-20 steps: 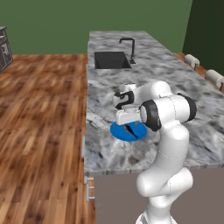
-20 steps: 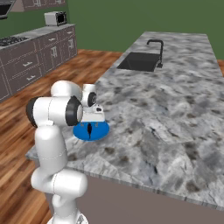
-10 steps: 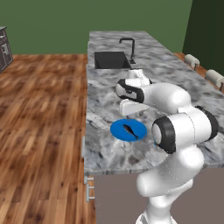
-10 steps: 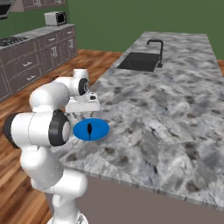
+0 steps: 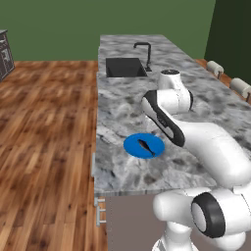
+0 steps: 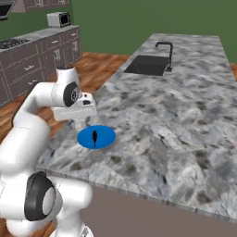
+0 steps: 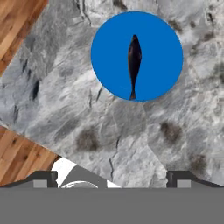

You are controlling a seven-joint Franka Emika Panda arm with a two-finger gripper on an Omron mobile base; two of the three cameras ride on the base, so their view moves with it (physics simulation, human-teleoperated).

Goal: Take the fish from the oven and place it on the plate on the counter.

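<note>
**Fish on plate, claw spread above tabletop**

The fish (image 7: 134,65) lies flat inside the blue plate (image 7: 109,43), roughly across its middle, w/ the tail end near the rim. In the left base view the fish (image 5: 145,145) sits on the plate (image 5: 132,144) w/ blue showing all round it; same in the right base view, fish (image 6: 94,137) on plate (image 6: 106,136).

Plate rests on the marbled tabletop (image 5: 122,108), near the tabletop's front-left edge, well apart from the black sink (image 5: 126,67) and faucet (image 5: 144,51) at the far end.

The claw (image 7: 113,177) is spread wide, nothing between the tips, and looks down on the stone just beside the plate; fish and plate are clear of it, no contact. In the right base view the white hand (image 6: 74,111) hangs above the tabletop (image 6: 185,115), beside the plate, toward the robot's base.

Wood floor (image 5: 44,147) runs along the tabletop's left side. Grey cabinets (image 6: 32,60) w/ a microwave (image 6: 59,19) stand across the room.
</note>
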